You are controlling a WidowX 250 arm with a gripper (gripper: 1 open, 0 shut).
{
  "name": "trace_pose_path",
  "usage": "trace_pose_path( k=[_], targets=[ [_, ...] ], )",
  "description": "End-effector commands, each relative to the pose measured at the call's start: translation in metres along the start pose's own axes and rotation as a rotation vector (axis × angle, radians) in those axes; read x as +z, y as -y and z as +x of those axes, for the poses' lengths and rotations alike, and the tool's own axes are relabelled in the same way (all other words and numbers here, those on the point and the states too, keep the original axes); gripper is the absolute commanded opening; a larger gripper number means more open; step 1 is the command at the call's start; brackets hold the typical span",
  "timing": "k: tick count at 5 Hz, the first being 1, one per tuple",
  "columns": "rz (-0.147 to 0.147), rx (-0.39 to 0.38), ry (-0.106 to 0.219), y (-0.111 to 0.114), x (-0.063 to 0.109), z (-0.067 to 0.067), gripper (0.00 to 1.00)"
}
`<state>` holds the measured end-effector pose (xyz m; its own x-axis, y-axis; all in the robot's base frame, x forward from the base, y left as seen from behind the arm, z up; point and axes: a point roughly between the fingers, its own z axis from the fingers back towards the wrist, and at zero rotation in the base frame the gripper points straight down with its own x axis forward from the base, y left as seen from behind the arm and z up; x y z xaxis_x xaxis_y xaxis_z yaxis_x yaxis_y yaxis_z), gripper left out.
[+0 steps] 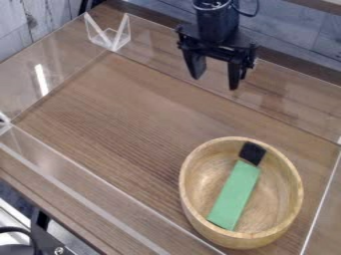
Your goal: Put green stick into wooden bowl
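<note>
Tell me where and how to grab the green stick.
Pinch the green stick across its narrow width, near the middle, coming from above: it lies lengthwise inside the bowl, whose raised rim would likely hinder a sideways approach.

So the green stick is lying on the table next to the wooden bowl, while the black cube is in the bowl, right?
Not quite: the green stick is inside the wooden bowl, not on the table beside it, as the current camera view shows. The black cube is in the bowl, as you say.
</note>
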<state>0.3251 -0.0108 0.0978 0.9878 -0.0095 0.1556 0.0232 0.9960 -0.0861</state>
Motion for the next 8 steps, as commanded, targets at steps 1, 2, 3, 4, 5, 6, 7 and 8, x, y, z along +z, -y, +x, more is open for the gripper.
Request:
trace_pose_path(
  k=[1,2,3,4,5,6,7,8],
  targets=[
    [0.005,0.017,0.072,-0.003,0.016,0.017,1.00],
    [-0.001,0.014,0.041,-0.001,0.012,0.013,1.00],
    [0.000,0.023,0.042,-0.003,0.010,0.016,1.00],
    [0.003,0.033,0.054,-0.006,0.010,0.022,1.00],
    [0.002,0.034,0.039,-0.007,0.010,0.020,1.00],
    [-0.001,0.038,0.039,-0.007,0.010,0.022,1.00],
    [-0.004,0.041,0.036,-0.007,0.010,0.024,1.00],
    [-0.006,0.042,0.027,-0.008,0.009,0.024,1.00]
  ],
)
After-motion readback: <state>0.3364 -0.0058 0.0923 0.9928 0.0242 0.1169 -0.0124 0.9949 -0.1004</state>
